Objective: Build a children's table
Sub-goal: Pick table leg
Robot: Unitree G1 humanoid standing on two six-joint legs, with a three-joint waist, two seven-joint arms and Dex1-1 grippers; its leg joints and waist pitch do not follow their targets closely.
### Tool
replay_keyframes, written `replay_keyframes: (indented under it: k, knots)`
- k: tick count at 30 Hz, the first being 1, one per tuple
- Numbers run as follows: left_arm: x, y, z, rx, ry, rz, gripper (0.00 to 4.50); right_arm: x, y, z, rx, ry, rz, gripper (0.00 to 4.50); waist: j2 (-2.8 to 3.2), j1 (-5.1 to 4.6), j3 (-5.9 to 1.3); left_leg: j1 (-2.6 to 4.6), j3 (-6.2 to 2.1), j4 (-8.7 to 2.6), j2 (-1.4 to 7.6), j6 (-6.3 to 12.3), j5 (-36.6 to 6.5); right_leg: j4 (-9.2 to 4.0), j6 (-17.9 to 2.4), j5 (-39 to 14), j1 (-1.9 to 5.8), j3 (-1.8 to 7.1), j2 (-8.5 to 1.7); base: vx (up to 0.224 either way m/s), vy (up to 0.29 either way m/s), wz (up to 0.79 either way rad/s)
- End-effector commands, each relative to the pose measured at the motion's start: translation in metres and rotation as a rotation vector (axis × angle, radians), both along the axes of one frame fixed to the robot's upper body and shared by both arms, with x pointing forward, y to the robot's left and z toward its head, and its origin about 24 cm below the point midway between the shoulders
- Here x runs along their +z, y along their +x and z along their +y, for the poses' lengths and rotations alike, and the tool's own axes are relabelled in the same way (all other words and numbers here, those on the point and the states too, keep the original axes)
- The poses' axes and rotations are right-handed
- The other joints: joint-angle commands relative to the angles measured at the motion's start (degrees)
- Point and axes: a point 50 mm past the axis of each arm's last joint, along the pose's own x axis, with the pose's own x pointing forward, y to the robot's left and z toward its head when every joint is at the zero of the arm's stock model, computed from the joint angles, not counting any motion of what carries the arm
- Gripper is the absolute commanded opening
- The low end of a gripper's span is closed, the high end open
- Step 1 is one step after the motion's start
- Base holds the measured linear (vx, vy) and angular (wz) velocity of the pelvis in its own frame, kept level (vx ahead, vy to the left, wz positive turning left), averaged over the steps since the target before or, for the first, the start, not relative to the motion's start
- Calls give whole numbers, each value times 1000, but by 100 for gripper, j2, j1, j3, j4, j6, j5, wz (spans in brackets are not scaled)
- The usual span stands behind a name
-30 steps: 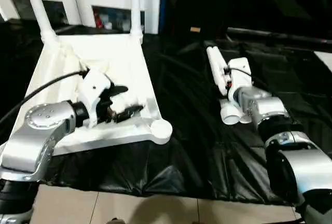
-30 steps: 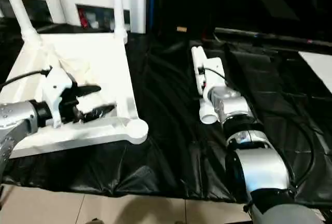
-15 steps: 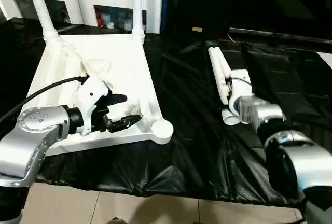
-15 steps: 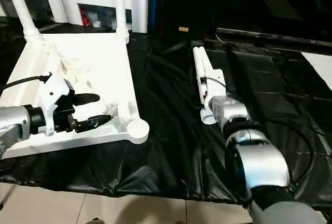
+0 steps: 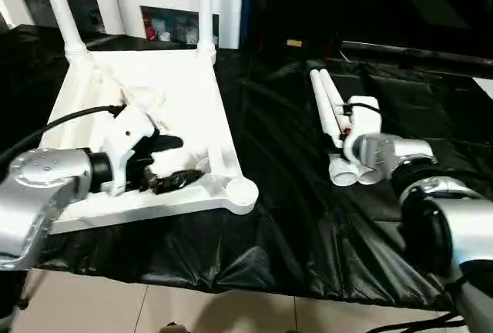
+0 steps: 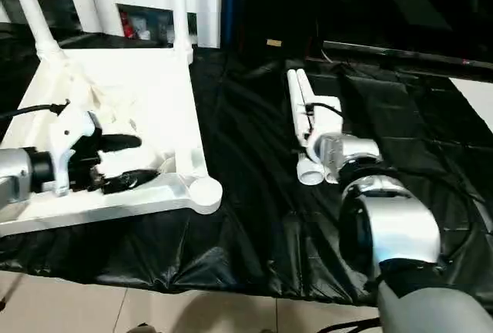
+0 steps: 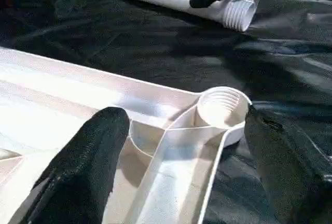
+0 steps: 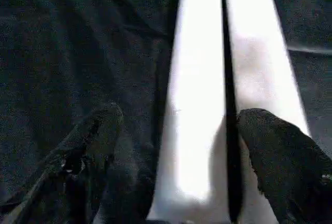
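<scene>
On the black-covered work table (image 5: 285,217), the upturned table top (image 5: 177,90) carries two standing legs; two loose legs (image 5: 333,121) lie side by side. The right gripper (image 8: 176,146), jaws wide, straddles one loose leg. The left gripper (image 5: 176,162) hovers open at the empty corner socket (image 7: 222,107). Closing off-centre could roll the leg away.

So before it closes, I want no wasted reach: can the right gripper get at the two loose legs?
Probably yes: the right gripper hangs open right over the two loose legs on the black cover, nothing lying between.
</scene>
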Motion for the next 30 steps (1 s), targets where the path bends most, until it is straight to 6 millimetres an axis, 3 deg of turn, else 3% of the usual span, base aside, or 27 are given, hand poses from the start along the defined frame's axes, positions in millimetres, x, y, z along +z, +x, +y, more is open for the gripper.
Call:
replay_keyframes:
  k: [1, 13, 15, 17, 21, 23, 26, 27, 30]
  knots:
    - [2, -6, 1, -24, 11, 18, 402, 0, -1, -5, -20, -13, 26, 404, 61, 30, -358, 14, 140, -442, -16, -262, -557, -351, -1323, 96, 295, 114, -262, 0, 0, 0]
    - [7, -14, 4, -61, 26, 70, 402, -13, -10, -5, -74, 100, 102, 404, 111, 107, -350, 17, 127, -465, -22, -369, -708, -349, -1238, 7, 277, 117, -262, 0, 0, 0]
    - [7, -14, 4, -61, 26, 70, 402, -13, -10, -5, -74, 100, 102, 404, 96, 102, -349, 10, 131, -464, -21, -366, -696, -357, -1252, 31, 283, 117, -263, 0, 0, 0]
    - [8, -19, 5, -66, 33, 88, 402, -18, -12, -4, -83, 109, 115, 374, 99, 107, -328, 5, 130, -469, -22, -373, -706, -358, -1245, 5, 274, 121, -263, 0, 0, 0]
    - [7, -22, 6, -65, 38, 104, 402, -23, -15, -3, -88, 124, 131, 365, 96, 96, -298, 12, 128, -487, -23, -374, -806, -381, -1217, -183, 256, 119, -258, 0, 0, 0]
    - [6, -22, 6, -66, 38, 109, 402, -24, -16, -3, -90, 125, 136, 330, 94, 92, -291, 18, 125, -497, -17, -391, -899, -392, -1208, -303, 249, 120, -262, 0, 0, 0]
    - [6, -21, 4, -70, 34, 112, 402, -24, -16, -4, -98, 136, 138, 321, 80, 96, -307, 19, 127, -494, -16, -390, -872, -390, -1194, -300, 253, 121, -264, 0, 0, 0]
    - [6, -21, 4, -70, 34, 112, 402, -24, -16, -4, -98, 136, 138, 296, 71, 96, -327, 20, 128, -489, -13, -386, -810, -379, -1198, -239, 266, 120, -268, 0, 0, 0]
    - [6, -18, 2, -69, 23, 104, 402, -22, -15, -4, -109, 156, 128, 277, 62, 97, -334, 16, 135, -482, -18, -377, -730, -377, -1186, -158, 271, 123, -264, 0, 0, 0]
